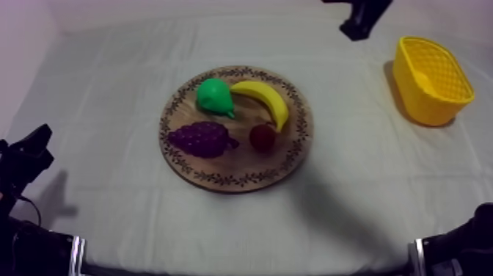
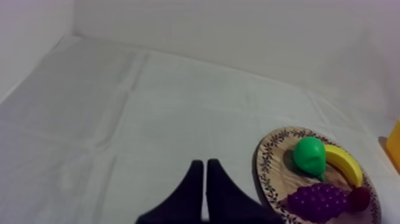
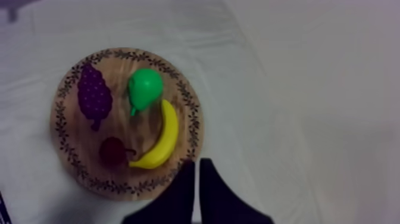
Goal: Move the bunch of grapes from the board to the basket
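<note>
The bunch of grapes (image 1: 199,138) is showing purple, the pear (image 1: 214,95) green, the banana (image 1: 265,99) yellow, the small red fruit (image 1: 262,137) dark red; the brown wooden board (image 1: 220,178) is wearing a dark leafy rim band; the basket (image 1: 422,103) is glowing yellow, latticed

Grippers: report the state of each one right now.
Left gripper: closed, holding nothing.
Right gripper: closed, holding nothing.

A yellow banana (image 3: 162,138) lies just ahead of the right end effector (image 3: 198,162), with a green pear (image 3: 144,87) farther off, just beside its far end. A small red fruit (image 3: 112,150) sits beside the banana's near tip. Grey-white cloth (image 3: 309,89) covers the bench.
</note>
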